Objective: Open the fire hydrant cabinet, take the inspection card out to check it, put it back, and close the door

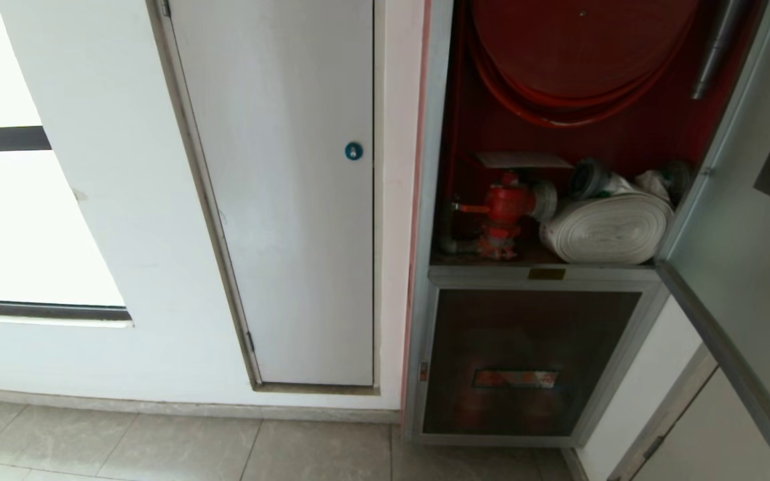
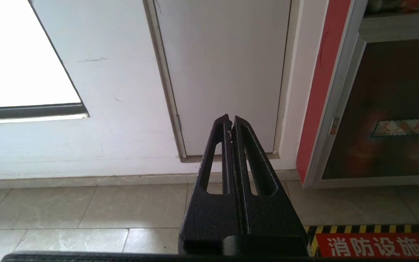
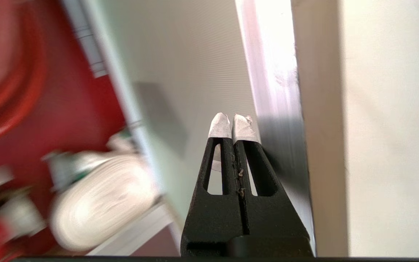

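The fire hydrant cabinet stands open, showing its red hose reel, red valve and white rolled hose. A thin pale sheet, apparently the inspection card, lies flat above the valve. The door is swung out to the right. My right gripper is shut with nothing in it. Its white-taped tips are close to the door's inner face, beside its silver frame. It is outside the head view. My left gripper is shut, hangs low and points at the wall's foot.
Left of the cabinet is a plain white panel door with a blue round lock. Below the hose shelf sits a smaller dark glass panel with a red label. A yellow-and-black striped red floor marking lies on the tiled floor.
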